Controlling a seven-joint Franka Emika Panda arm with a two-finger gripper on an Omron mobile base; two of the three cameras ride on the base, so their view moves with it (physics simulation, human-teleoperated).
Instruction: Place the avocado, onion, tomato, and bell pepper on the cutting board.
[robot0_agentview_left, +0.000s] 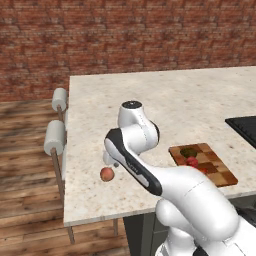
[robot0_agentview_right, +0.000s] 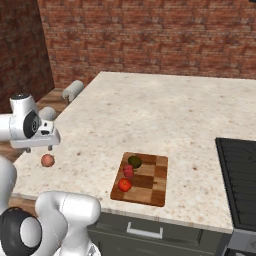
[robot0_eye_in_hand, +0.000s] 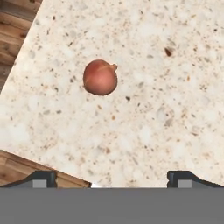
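The onion (robot0_eye_in_hand: 100, 77), a pinkish-tan ball, lies on the speckled counter near its left edge (robot0_agentview_right: 47, 160) (robot0_agentview_left: 106, 174). My gripper (robot0_agentview_right: 39, 149) hovers just above and slightly to one side of it, open and empty; in the hand view its fingertips (robot0_eye_in_hand: 41, 178) stand wide apart below the onion. The cutting board (robot0_agentview_right: 150, 192) lies near the counter's front edge, well to the right. On it rest the dark avocado (robot0_agentview_right: 134, 161), the crimson bell pepper (robot0_agentview_right: 128, 171) and the orange-red tomato (robot0_agentview_right: 124, 185). In the left base view my arm covers part of the board (robot0_agentview_left: 220, 172).
A black stovetop (robot0_agentview_right: 240, 185) is set into the counter at the right. Two stools with grey cushions (robot0_agentview_left: 55, 137) stand beside the counter's left edge, over the wooden floor. A brick wall runs behind the counter (robot0_agentview_left: 165, 105).
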